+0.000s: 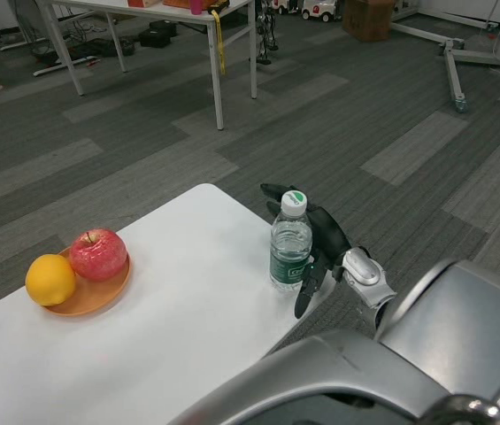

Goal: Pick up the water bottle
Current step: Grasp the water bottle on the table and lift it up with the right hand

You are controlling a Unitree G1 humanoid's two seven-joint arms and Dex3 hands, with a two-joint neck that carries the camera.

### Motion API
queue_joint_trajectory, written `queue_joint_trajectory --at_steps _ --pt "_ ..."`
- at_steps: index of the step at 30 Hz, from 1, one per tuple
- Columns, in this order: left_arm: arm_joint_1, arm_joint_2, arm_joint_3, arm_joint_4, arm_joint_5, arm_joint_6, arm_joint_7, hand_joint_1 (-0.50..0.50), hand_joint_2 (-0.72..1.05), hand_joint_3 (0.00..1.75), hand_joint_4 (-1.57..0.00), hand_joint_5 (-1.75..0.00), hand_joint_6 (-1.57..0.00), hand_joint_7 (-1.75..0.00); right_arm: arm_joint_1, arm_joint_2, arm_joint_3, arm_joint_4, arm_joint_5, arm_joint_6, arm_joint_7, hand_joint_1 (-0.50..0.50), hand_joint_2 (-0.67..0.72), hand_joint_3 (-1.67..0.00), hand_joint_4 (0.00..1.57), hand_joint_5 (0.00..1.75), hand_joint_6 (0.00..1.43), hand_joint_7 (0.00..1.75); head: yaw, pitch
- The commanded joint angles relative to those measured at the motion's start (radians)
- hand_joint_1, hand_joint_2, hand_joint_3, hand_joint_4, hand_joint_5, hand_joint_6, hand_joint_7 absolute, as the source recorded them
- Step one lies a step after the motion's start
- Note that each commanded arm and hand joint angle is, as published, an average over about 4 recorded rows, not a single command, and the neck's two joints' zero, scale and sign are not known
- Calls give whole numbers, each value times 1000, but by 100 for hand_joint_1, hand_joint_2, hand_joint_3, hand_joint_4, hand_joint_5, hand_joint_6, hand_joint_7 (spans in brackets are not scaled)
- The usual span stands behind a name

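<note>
A clear water bottle with a green label and a white cap stands upright on the white table, close to its right edge. My right hand sits just behind and to the right of the bottle, its fingers spread. One finger reaches past the cap on the far side. The thumb hangs near the bottle's base on the near side. I cannot tell whether the hand touches the bottle. My left hand is out of view.
An orange plate at the table's left carries an orange and a red apple. The table edge drops to grey floor just right of the bottle. Another white table stands far behind.
</note>
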Motion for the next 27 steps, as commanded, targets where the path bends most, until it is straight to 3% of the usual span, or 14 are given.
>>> queue_joint_trajectory --at_steps 1,8,11,14,17,20,23,25,27 --pt "-2 9 1 0 -1 2 2 -50 -19 9 0 -10 0 0 -21 19 -28 11 -1 3 2 -50 28 -20 0 2 0 59 2 -1" --pt "-2 9 2 0 -1 2 2 -50 -19 4 0 -10 0 0 -28 41 -58 22 -2 2 2 -50 -7 -71 26 116 0 115 3 -5" --pt "-2 8 2 0 -1 2 2 -50 -19 7 0 -10 0 0 -30 47 -65 28 -3 1 2 -47 -11 -81 38 141 2 136 3 -6" --pt "-2 8 1 0 -1 2 2 -50 -19 2 0 -10 0 0 -32 54 -73 32 -4 0 2 -46 -16 -95 61 165 18 161 3 -8" --pt "-2 9 0 0 -1 2 2 -50 -19 4 0 -10 0 0 -32 55 -75 36 -4 0 2 -45 -16 -111 94 167 55 168 3 -9" --pt "-2 8 0 0 -1 2 2 -50 -19 7 0 -10 0 0 -32 56 -72 38 -5 -1 2 -42 -18 -125 113 162 88 168 4 -9" --pt "-2 7 0 0 -1 2 2 -50 -19 7 0 -10 0 0 -34 61 -70 40 -5 -2 2 -40 -26 -137 146 150 118 159 6 -11" --pt "-2 7 0 0 -1 2 2 -50 -19 9 0 -10 0 0 -36 64 -69 40 -5 -3 2 -39 -29 -145 157 141 128 150 6 -12" --pt "-2 7 0 0 -1 2 2 -50 -19 9 0 -10 0 0 -36 64 -65 39 -6 -4 2 -39 -29 -149 157 136 132 140 7 -13"
